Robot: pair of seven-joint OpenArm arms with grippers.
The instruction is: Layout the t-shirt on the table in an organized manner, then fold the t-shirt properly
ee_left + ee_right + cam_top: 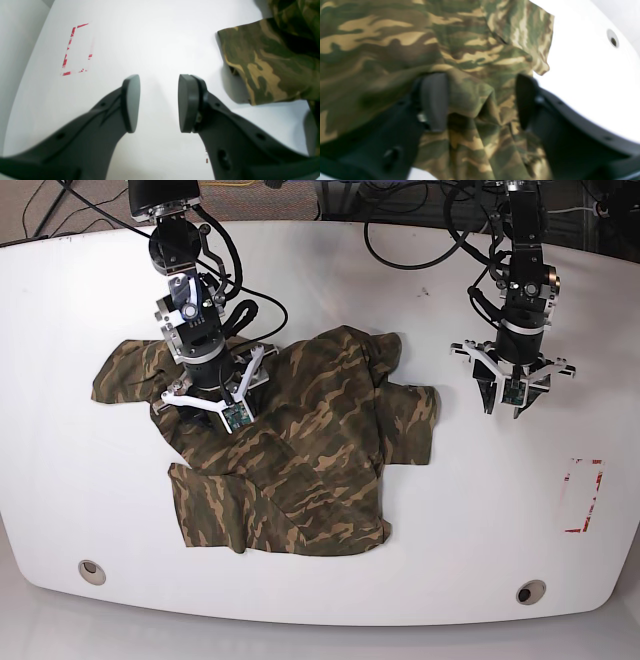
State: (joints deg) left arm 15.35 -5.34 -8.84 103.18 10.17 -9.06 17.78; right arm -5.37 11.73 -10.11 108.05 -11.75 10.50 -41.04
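Observation:
The camouflage t-shirt lies crumpled on the white table, left of centre, with one sleeve pointing right. My right gripper hangs over the shirt's upper left part. In the right wrist view it is open, with a raised fold of the t-shirt between its fingers. My left gripper is open and empty above bare table, to the right of the sleeve. In the left wrist view it is apart from the t-shirt, which lies at its upper right.
A red-and-white tape mark is near the right edge and shows in the left wrist view. Two grommet holes sit near the front edge. Black cables lie at the back edge.

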